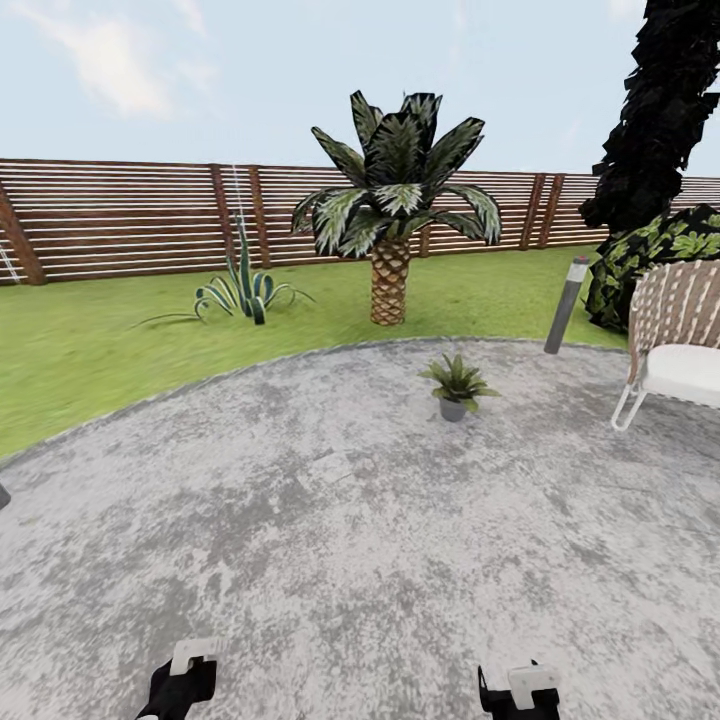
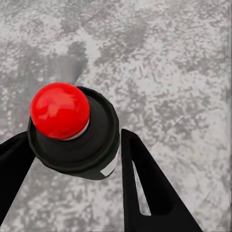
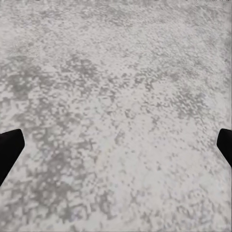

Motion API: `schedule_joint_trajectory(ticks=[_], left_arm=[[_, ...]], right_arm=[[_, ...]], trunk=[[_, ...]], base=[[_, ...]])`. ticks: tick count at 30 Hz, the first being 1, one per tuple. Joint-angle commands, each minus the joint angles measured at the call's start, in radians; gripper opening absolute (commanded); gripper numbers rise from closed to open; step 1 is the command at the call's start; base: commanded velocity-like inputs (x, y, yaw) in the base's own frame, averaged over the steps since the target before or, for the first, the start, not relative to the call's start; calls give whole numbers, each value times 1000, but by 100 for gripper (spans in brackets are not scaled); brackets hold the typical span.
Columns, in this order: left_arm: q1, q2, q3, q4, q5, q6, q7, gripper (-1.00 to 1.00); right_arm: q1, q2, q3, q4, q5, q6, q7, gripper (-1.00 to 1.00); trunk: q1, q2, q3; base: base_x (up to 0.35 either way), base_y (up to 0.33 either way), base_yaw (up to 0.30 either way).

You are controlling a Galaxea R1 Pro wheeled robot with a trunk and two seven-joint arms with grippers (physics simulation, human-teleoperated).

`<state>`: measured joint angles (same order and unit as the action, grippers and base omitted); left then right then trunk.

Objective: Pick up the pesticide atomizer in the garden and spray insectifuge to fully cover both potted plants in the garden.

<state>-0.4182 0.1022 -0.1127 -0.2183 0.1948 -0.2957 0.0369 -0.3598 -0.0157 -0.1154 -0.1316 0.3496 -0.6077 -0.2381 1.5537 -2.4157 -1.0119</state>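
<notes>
Transit stage, atomizer in hand. Left wrist view: the left tool point(image 2: 72, 159) is closed around the pesticide atomizer point(image 2: 72, 133), seen end-on, its red top point(image 2: 60, 110) toward the camera and a sliver of white label point(image 2: 110, 168) at the dark body's edge; one dark finger point(image 2: 145, 188) presses each flank. Below it lies mottled grey paving point(image 2: 174, 72).

Right wrist view: the right tool point(image 3: 116, 145) stands wide and holds nothing, its fingertips point(image 3: 8, 147) at the frame's two sides over bare patio.

Head view: both tools sit at the lower edge, the left tool point(image 1: 178, 685) and the right tool point(image 1: 517, 692). One potted plant point(image 1: 456, 384) stands on the round grey patio point(image 1: 300, 540) near its far edge, well apart from the robot. On the lawn point(image 1: 80, 350) behind it rise a palm point(image 1: 393, 215) and a striped agave point(image 1: 243, 290); a lamp post point(image 1: 566, 305) and a woven chair point(image 1: 675, 345) stand at the patio's right edge, before a slat fence point(image 1: 120, 215).

By judgement, pick-up is complete and spraying has not begun. The next move calls for closing on the plant and then turning the nozzle toward its leaves.

The wrist view confirms the grasp, which the head view cannot settle; the head view alone locates the target.
</notes>
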Motion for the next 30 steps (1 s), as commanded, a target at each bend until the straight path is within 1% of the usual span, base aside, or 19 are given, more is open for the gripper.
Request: schedule_joint_trajectory(ticks=[1,11,24,30], left_arm=[[-1,1,-9,0,8,-3,4,-100],[-1,1,-8,0,8,-2,4,-100],[-1,1,-9,0,7,-3,4,-100],[-1,1,-8,0,7,-3,4,-100]], right_arm=[[-1,0,-7,1,11,-3,-3,100],[-1,-1,-7,1,12,-3,-3,100],[-1,-1,-7,1,12,-3,-3,100],[-1,-1,-7,1,12,-3,-3,100]], trunk=[[0,0,-1],[0,0,-1],[0,0,-1],[0,0,-1]], base=[[292,-145,-1],[296,-140,0],[339,-6,0],[309,-106,0]])
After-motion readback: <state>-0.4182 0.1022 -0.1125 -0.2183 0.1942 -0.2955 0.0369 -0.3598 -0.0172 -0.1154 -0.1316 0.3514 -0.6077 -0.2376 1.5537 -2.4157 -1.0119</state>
